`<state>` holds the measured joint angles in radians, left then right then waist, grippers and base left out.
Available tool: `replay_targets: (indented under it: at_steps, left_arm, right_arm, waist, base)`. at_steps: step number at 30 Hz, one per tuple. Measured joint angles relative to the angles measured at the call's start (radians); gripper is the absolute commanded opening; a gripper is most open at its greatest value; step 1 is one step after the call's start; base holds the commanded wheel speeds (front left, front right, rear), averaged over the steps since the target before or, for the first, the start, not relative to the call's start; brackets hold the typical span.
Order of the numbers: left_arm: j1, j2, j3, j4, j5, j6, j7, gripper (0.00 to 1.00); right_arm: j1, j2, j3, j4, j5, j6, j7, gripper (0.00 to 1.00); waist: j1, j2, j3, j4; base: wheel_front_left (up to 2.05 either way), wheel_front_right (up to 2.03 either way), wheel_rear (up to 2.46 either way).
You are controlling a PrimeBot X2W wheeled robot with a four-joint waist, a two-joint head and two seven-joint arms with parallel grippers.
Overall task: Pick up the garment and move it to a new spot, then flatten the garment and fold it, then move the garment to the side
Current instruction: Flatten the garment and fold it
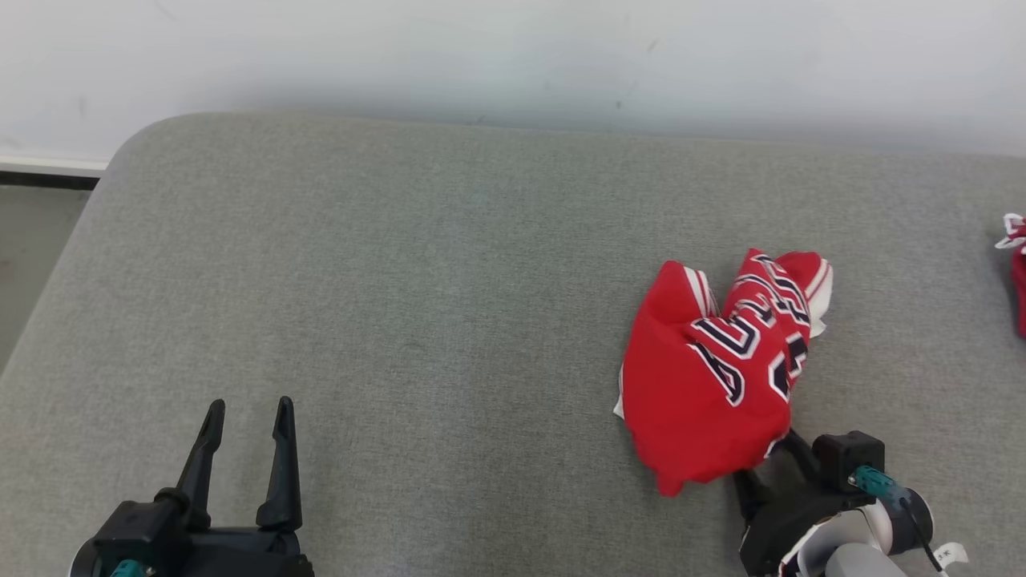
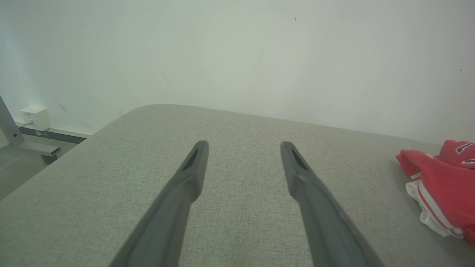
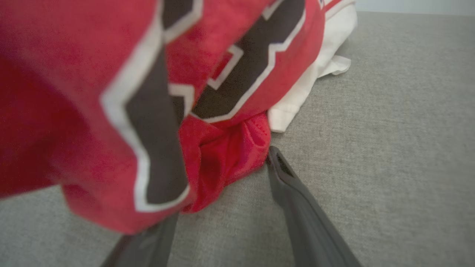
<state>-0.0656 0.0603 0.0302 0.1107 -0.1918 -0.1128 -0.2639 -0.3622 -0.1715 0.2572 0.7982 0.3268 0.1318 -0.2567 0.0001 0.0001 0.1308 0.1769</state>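
The soft, light garment (image 1: 709, 377) is being straddled at its bunched near fold, the advised hold, by the wide right gripper (image 3: 222, 178) near the tabletop's (image 1: 441, 280) front right edge; left gripper (image 1: 248, 409) wide, empty

The blurred garment (image 3: 85, 111) hides one right jaw's tip.

Big grey fabric-covered top (image 1: 449, 264) with a rounded far left corner, sitting in front of a plain white wall (image 1: 513, 56) that's got a few scuffs. Off the left side there's grey floor (image 1: 32, 240) and a white baseboard (image 1: 48, 167). A bit of red and white cloth (image 1: 1016, 264) pokes in at the right edge, lying on the top. Down by the baseboard is a small white box (image 2: 36, 117), near a grey metal frame leg (image 2: 22, 144).
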Motion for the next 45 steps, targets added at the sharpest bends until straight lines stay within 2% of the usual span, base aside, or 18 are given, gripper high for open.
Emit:
replay_targets:
  at_steps: [1,2,5,9,18,25,30,37,45]
  left_arm:
    - [-0.002,0.0,-0.001,0.002,0.001,-0.001,0.0,1.0]
    - [-0.003,-0.001,-0.001,0.002,0.003,-0.001,0.0,1.0]
    - [-0.004,-0.002,0.004,0.003,0.006,-0.001,0.0,1.0]
    - [-0.004,-0.003,0.007,0.003,0.007,-0.002,0.0,1.0]
    - [0.005,-0.006,0.013,0.002,0.009,-0.003,0.0,1.0]
    - [0.006,-0.007,0.003,0.004,0.009,-0.008,0.0,1.0]
    - [0.01,-0.008,0.005,0.005,0.005,-0.009,0.0,1.0]
    - [0.014,-0.008,0.006,0.006,-0.003,-0.009,0.0,1.0]
    - [0.014,-0.009,0.003,0.006,-0.013,-0.008,0.0,1.0]
  right_arm:
    - [-0.01,0.004,0.006,0.017,0.005,0.0,-0.002,0.04]
    - [-0.02,0.008,0.008,0.03,0.014,0.0,-0.005,0.0]
    - [-0.036,0.012,0.008,0.05,0.039,0.0,-0.007,0.0]
    - [-0.029,-0.008,-0.038,0.014,0.051,0.0,-0.007,0.0]
    - [0.081,-0.111,-0.228,-0.21,0.022,0.0,-0.007,0.0]
    - [0.099,-0.169,-0.294,-0.348,-0.016,0.0,-0.007,0.0]
    - [0.055,-0.188,-0.28,-0.391,-0.036,0.0,-0.007,0.0]
    - [0.004,-0.169,-0.21,-0.393,-0.038,0.0,0.003,0.0]
    - [-0.044,-0.154,-0.188,-0.3,-0.021,0.0,0.007,0.0]
  waist:
    - [0.0,0.0,0.002,0.005]
    - [0.0,0.0,0.004,0.009]
    - [0.0,0.0,0.005,0.008]
    - [0.0,0.0,0.0,-0.004]
    - [-0.0001,0.0,-0.028,-0.067]
    - [-0.0002,0.0,-0.057,-0.093]
    - [-0.0001,0.0,-0.068,-0.078]
    - [-0.0002,-0.0001,-0.078,-0.04]
    - [-0.0001,0.0,-0.077,-0.004]
  base:
    - [0.0,0.0,0.0]
    - [0.0,0.0,0.0]
    - [0.0,0.0,0.0]
    - [0.0,0.0,0.0]
    - [0.0,0.0,0.0]
    - [0.0,0.0,0.0]
    - [0.0,0.0,0.0]
    - [0.0,0.0,0.0]
    - [0.0,0.0,0.0]
